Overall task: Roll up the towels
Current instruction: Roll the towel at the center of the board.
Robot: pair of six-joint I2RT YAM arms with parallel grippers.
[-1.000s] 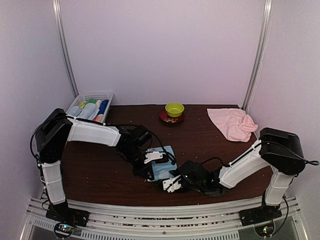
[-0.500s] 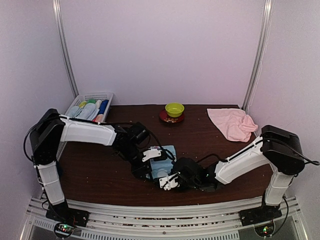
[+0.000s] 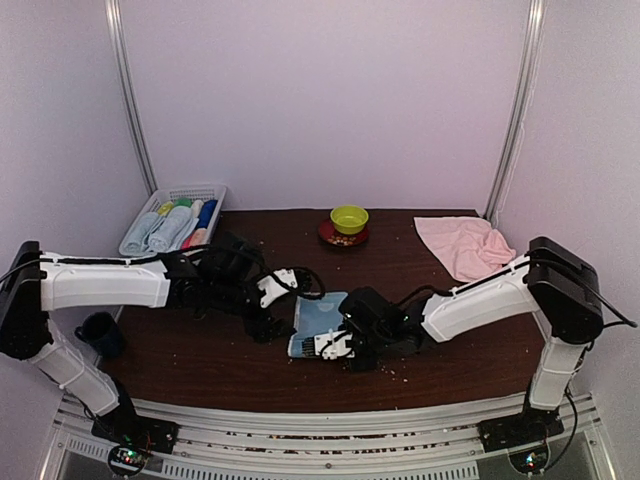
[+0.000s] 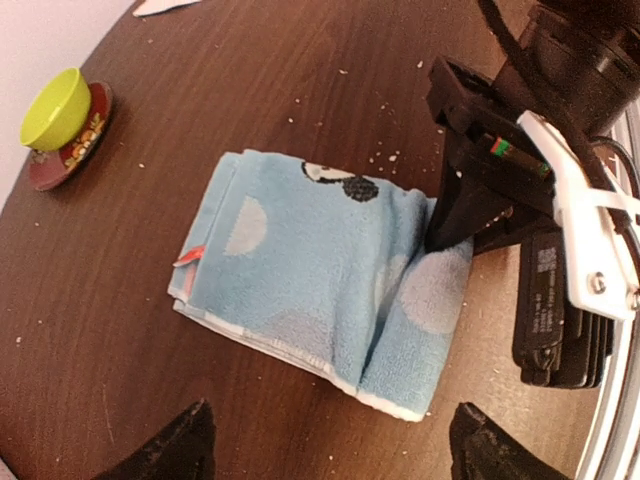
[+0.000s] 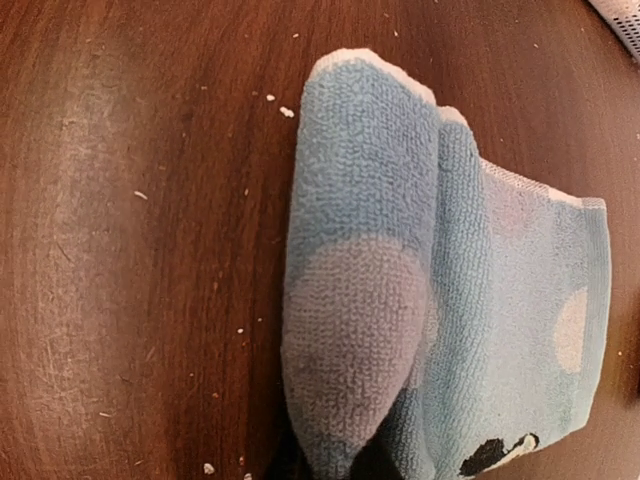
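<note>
From above, the blue towel (image 3: 322, 315) lies on the counter (image 3: 190, 365) between both arms, and the pink towel (image 3: 462, 245) is far off at 2 o'clock. In the left wrist view the left jaws stand wide and empty at its 6 o'clock. In the right wrist view the right jaws pinch its folded end.

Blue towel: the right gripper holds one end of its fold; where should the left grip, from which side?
Probably the free end of the raised fold on the blue towel, coming low from the left arm's side. The right gripper pins the fold's other end, and the open left gripper faces this one.
</note>
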